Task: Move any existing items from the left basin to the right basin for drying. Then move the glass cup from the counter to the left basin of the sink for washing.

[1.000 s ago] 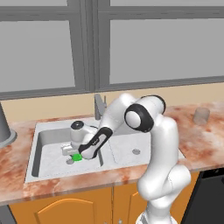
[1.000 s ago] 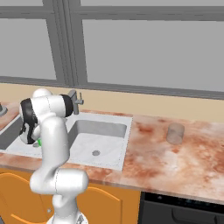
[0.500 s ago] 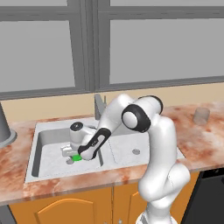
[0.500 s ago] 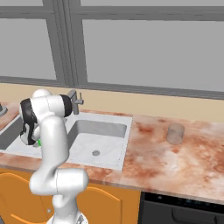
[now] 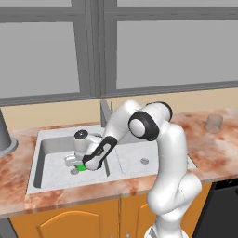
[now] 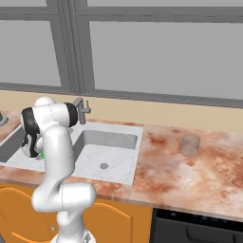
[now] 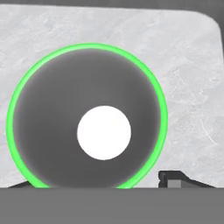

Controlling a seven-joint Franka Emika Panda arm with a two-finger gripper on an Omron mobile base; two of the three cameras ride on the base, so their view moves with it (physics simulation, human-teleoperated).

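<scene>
In the left base view there is one sink with two bowls. The left basin (image 5: 46,162) is the wider one and the right basin (image 5: 139,158) sits beside it across a thin wall. One green mug (image 5: 81,167) stands on the floor of the left basin, and just a small green bit of it shows. The gripper (image 5: 76,163) is low in that basin, right at the mug. One glass cup (image 5: 214,123) stands upright on the counter (image 5: 209,148), far off to the right, well apart from the sink. One tall grey canister (image 5: 3,137) stands on the counter at the left edge. One tap (image 5: 106,111) rises behind the sink. No words or labels can be read on anything.

In the right base view the arm leans down into the left basin (image 6: 12,144). A tiny bit of the green mug (image 6: 42,154) peeks out by the arm. The right basin (image 6: 107,152) has one round drain (image 6: 104,166) in its floor. The one glass cup (image 6: 191,144) stands on the counter (image 6: 190,180).

In the hand view the mug (image 7: 87,50) is seen from straight above. Its rim is a green ring, its inside is grey, and one white round spot shows at the bottom. One dark fingertip (image 7: 173,178) sits just outside the rim. The gripper is spread wide around the mug, but whether it presses on the mug cannot be told.
</scene>
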